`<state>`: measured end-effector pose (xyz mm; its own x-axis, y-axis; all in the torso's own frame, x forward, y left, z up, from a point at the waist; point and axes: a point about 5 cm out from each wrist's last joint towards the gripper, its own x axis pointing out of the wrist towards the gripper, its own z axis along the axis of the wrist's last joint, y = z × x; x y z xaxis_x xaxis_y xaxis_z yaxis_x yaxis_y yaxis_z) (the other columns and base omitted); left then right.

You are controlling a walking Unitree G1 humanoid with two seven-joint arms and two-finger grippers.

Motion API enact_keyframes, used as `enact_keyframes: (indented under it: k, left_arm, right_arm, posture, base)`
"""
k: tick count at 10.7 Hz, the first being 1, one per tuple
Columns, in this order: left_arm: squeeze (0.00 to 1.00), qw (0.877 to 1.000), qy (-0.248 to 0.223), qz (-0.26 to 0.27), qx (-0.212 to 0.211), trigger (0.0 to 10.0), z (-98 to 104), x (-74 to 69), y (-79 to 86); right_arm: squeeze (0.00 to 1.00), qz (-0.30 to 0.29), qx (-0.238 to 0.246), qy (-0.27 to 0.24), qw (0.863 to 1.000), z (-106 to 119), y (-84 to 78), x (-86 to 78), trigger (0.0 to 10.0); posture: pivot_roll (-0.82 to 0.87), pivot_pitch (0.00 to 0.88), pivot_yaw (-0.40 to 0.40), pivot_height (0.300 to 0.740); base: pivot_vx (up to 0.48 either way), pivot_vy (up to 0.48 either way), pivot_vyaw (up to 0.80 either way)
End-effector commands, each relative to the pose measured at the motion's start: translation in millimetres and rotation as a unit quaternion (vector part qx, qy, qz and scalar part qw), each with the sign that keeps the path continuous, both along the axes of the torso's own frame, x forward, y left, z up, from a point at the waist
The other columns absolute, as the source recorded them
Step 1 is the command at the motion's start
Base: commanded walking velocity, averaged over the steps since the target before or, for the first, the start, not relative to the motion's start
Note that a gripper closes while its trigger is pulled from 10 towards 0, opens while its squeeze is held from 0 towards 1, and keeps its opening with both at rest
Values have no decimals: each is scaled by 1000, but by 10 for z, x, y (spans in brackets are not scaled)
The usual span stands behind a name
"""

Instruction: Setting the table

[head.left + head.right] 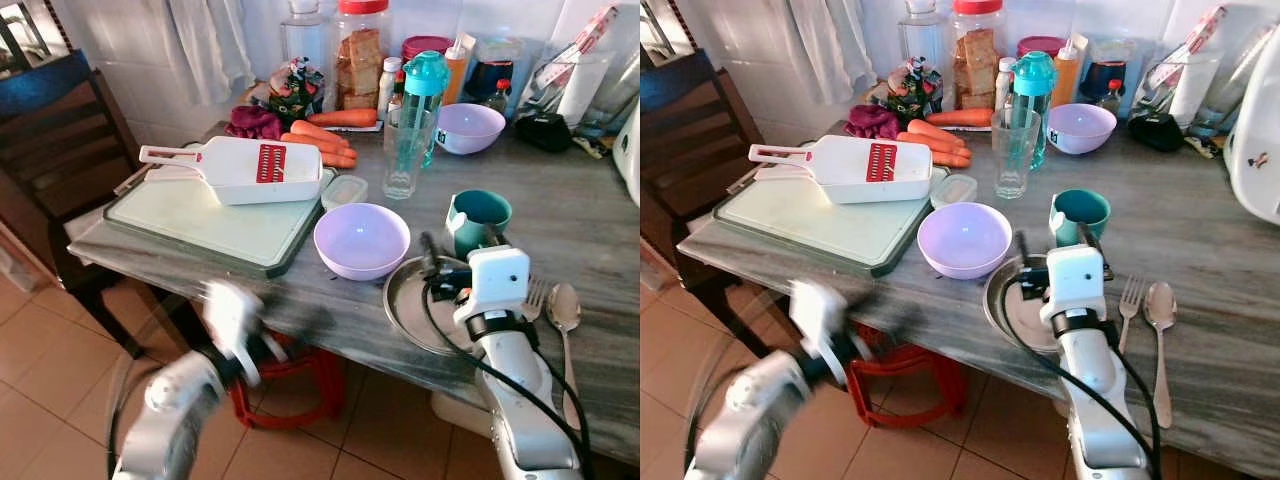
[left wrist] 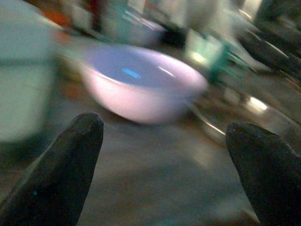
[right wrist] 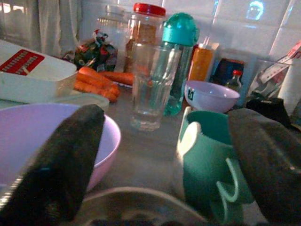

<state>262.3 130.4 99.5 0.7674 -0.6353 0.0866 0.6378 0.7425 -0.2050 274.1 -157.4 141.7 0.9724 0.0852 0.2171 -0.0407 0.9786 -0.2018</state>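
Note:
A lilac bowl (image 1: 361, 240) stands near the table's front edge, with a steel plate (image 1: 405, 300) just to its right. My right gripper (image 1: 458, 262) hovers over that plate, open, its fingers (image 3: 61, 160) spread toward the teal mug (image 3: 211, 155) right behind the plate. A fork (image 1: 535, 297) and a spoon (image 1: 563, 310) lie right of the plate. My left gripper (image 2: 162, 155) is blurred at the table's front edge, low and left of the bowl (image 2: 141, 82). It is open with nothing between its fingers.
A cutting board (image 1: 200, 225) with a white slicer (image 1: 245, 168) takes the table's left side. Carrots (image 1: 320, 140), a clear glass (image 1: 403, 150), a teal bottle (image 1: 422, 100), jars and a second lilac bowl (image 1: 470, 127) crowd the back. A dark chair (image 1: 50, 140) stands left; a red stool (image 1: 300, 385) sits below.

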Motion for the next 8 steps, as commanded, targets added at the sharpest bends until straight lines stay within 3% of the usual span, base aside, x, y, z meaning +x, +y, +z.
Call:
enact_keyframes:
  k: [1, 2, 4, 5, 8]
  left_arm:
    - [0, 999, -7, 38, 5, 10000, 15, 52, 91]
    - [0, 996, -12, 84, 6, 10000, 28, 111, 175]
    - [0, 983, -9, 177, 44, 10000, -22, 206, 291]
    - [0, 980, -12, 192, 55, 10000, -38, 213, 317]
    - [0, 954, -30, 270, 126, 10000, -86, 290, 414]
  right_arm:
    - [886, 17, 4, -6, 1000, 29, 48, -14, 10000]
    - [20, 29, -2, -12, 999, 49, 77, -12, 10000]
    - [0, 36, -7, -16, 999, 61, 90, 8, 10000]
    - [0, 37, -4, -16, 999, 59, 92, 3, 10000]
    - [0, 54, -8, -11, 998, 19, 121, -49, 10000]
  posture:
    - [38, 0, 39, 740]
    - [42, 0, 37, 740]
    - [40, 0, 43, 740]
    - [39, 0, 48, 740]
    - [30, 0, 61, 740]
  base:
    - [0, 0, 0]
    - [0, 0, 0]
    - [0, 0, 213]
    - [0, 0, 494]
    - [0, 0, 800]
